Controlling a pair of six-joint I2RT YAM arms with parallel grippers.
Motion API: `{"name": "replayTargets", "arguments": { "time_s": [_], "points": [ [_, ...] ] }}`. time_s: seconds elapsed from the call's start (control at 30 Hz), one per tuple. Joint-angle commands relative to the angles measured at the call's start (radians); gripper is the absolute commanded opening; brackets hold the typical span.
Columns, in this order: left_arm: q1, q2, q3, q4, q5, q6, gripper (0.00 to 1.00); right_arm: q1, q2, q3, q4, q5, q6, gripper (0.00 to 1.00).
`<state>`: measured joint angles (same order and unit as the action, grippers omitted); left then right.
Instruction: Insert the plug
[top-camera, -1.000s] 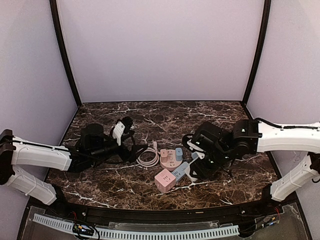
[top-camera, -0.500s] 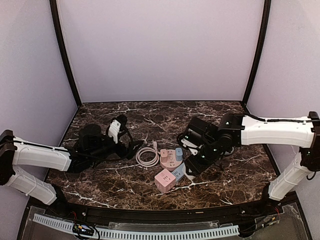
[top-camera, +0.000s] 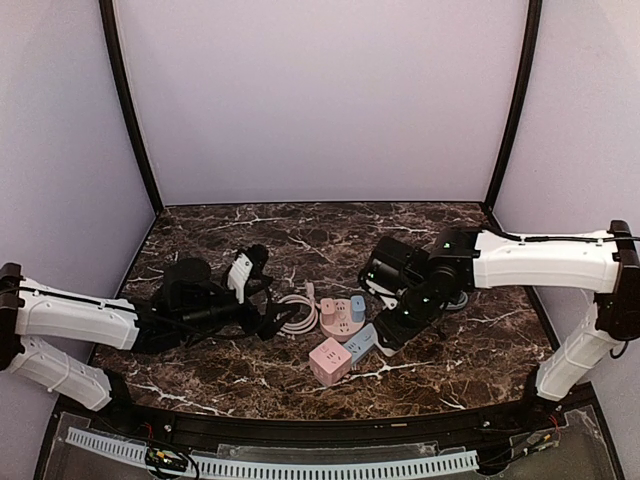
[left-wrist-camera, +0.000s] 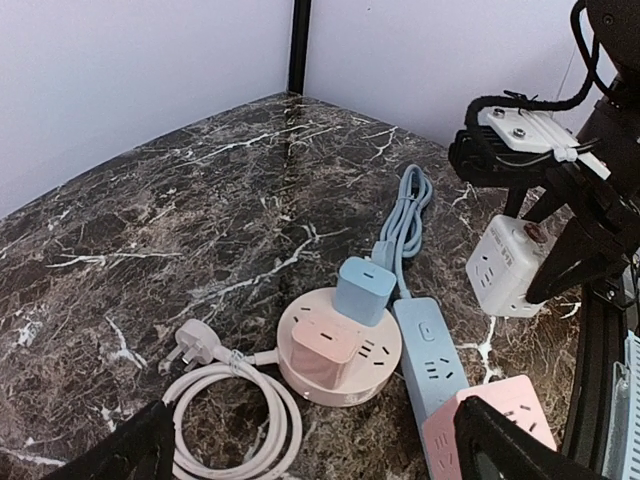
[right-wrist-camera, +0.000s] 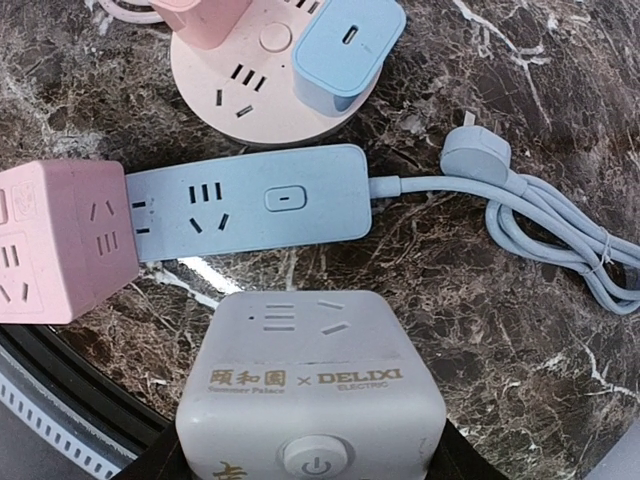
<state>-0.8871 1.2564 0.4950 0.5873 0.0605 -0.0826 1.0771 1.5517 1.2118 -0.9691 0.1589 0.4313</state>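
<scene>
A white three-pin plug (left-wrist-camera: 192, 347) lies flat on the marble at the end of its coiled white cord (left-wrist-camera: 232, 420), which runs to a round pink socket (left-wrist-camera: 345, 385). My left gripper (left-wrist-camera: 320, 455) hangs open well above the table beside the coil (top-camera: 295, 313), one finger on each side and nothing between them. A blue adapter (left-wrist-camera: 364, 290) and a pink adapter (left-wrist-camera: 328, 350) sit in the round socket. My right gripper (right-wrist-camera: 310, 445) is shut on a grey-white cube socket (right-wrist-camera: 310, 380), held a little above the table right of the blue power strip (right-wrist-camera: 250, 205).
A pink cube socket (right-wrist-camera: 60, 240) stands at the blue strip's near end. The strip's own blue plug (right-wrist-camera: 478, 157) and bundled blue cord (right-wrist-camera: 570, 240) lie to its right. The black table rim (right-wrist-camera: 60, 400) runs close below the held cube.
My left gripper has moved slightly nearer, staying open. The right arm has shifted slightly left with the cube still in its grip.
</scene>
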Motion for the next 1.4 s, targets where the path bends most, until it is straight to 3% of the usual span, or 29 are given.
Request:
{"name": "replayTargets", "arguments": {
  "time_s": [0.0,0.1,0.3,0.63,0.87,1.0,1.1,1.17,1.37],
  "points": [
    [-0.086,0.0,0.037,-0.121,-0.164,-0.138,0.96,-0.009,-0.033,0.012,-0.006,0.06,0.044,0.0],
    [-0.155,0.028,0.065,-0.153,-0.221,-0.166,0.94,-0.008,-0.053,0.0,-0.012,0.084,0.069,0.0],
    [-0.259,0.097,0.105,-0.174,-0.126,-0.161,0.93,-0.008,-0.106,-0.025,-0.027,0.106,0.101,0.0],
    [-0.347,0.237,0.228,-0.354,-0.07,-0.103,0.95,-0.009,-0.165,-0.055,-0.043,0.103,0.134,0.0],
    [-0.374,0.366,0.341,-0.424,-0.131,-0.099,0.87,-0.008,-0.184,-0.075,-0.037,0.095,0.137,0.0],
    [-0.395,0.421,0.391,-0.48,-0.189,-0.085,0.73,-0.009,-0.202,-0.087,-0.039,0.094,0.142,0.0],
    [-0.399,0.433,0.404,-0.497,-0.216,-0.068,0.52,-0.009,-0.211,-0.093,-0.042,0.095,0.143,0.0],
    [-0.4,0.437,0.405,-0.5,-0.214,-0.045,0.43,-0.008,-0.213,-0.097,-0.041,0.086,0.139,0.0],
    [-0.4,0.435,0.405,-0.501,-0.143,0.053,0.38,-0.009,-0.212,-0.11,-0.034,-0.023,0.11,0.0]
  ]
}}
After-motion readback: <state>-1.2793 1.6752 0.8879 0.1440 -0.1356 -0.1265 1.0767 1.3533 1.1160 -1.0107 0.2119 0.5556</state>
